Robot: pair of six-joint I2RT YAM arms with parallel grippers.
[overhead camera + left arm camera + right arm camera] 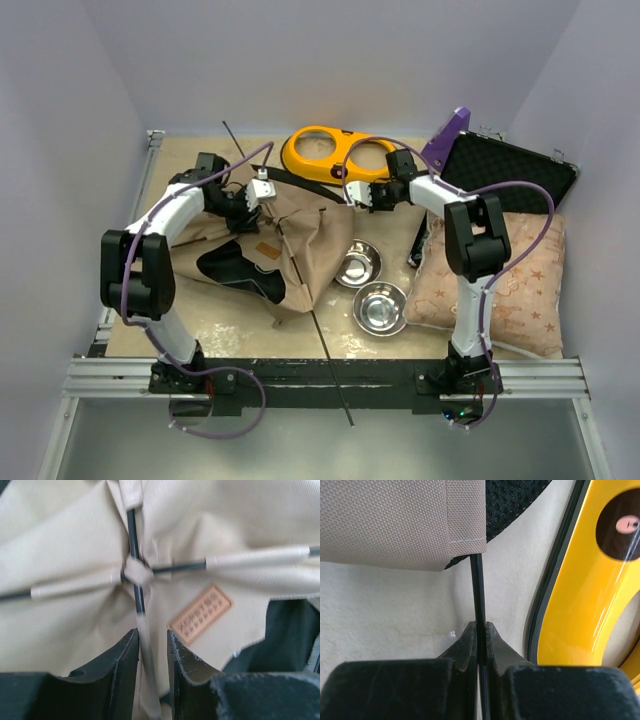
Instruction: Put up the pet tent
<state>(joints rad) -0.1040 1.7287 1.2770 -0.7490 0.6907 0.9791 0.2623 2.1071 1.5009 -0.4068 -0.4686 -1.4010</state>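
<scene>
The pet tent lies collapsed at the middle left, tan fabric with black lining showing. In the left wrist view its thin black poles cross at a fabric knot beside the brown label patch. My left gripper hangs over the tent's top, its jaws a little apart with a fabric-sleeved pole running between them. My right gripper is shut on a thin black pole that comes out of the tent's hem, low over the table.
The yellow double-bowl feeder lies just behind and beside the right gripper. Two steel bowls sit in front. A star-patterned cushion and a black case lie on the right. A loose pole reaches the front edge.
</scene>
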